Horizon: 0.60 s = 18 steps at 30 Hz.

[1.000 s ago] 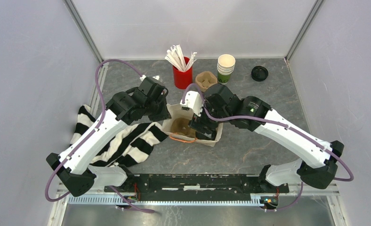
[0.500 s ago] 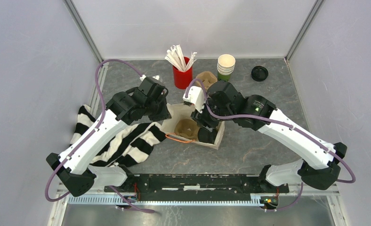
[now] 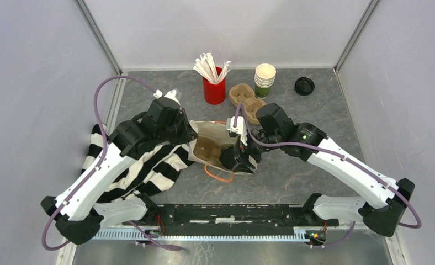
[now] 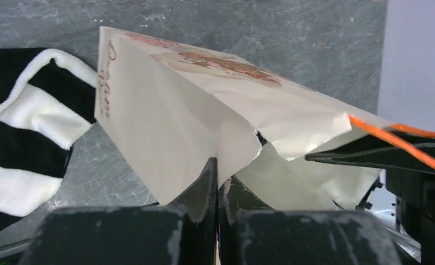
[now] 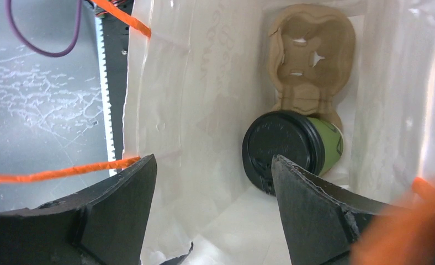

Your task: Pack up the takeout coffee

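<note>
So, takeout coffee (image 5: 292, 152) inside paper bag (image 4: 171, 143), next to carrier (image 5: 309, 55). Left jaws clamped on bag edge; right jaws wide open, empty, at bag mouth.

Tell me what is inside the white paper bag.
The bag holds a brown cup carrier and the green coffee cup with a black lid, at one end of the carrier. The cup's base is hidden.

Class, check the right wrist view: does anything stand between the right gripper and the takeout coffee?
Nothing visible does. The right gripper is open at the paper bag's mouth, and the takeout coffee lies in plain sight inside, by the cup carrier.
</note>
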Each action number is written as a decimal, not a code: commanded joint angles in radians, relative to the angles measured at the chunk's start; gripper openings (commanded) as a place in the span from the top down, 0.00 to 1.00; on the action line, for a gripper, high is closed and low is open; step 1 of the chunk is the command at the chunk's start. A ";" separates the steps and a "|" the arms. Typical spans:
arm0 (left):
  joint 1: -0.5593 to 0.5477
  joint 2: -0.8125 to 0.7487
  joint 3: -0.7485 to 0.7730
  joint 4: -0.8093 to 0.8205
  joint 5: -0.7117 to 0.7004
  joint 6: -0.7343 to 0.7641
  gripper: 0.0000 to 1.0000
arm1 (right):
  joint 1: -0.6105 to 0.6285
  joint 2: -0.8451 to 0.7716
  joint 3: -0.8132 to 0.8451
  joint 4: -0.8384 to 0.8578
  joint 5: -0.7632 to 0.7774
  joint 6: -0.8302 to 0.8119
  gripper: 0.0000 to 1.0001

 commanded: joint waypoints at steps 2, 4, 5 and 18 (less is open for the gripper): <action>0.004 -0.055 -0.061 0.152 0.038 0.005 0.98 | -0.029 0.034 -0.012 0.100 -0.212 -0.192 0.17; 0.004 -0.051 -0.066 0.154 0.038 0.020 0.98 | -0.032 0.069 0.030 0.040 -0.220 -0.241 0.19; 0.005 -0.051 -0.064 0.153 0.034 0.025 0.98 | -0.031 0.077 0.042 0.011 -0.223 -0.260 0.19; 0.004 -0.044 -0.048 0.109 -0.060 -0.063 0.98 | -0.031 0.053 0.113 -0.141 -0.149 -0.188 0.21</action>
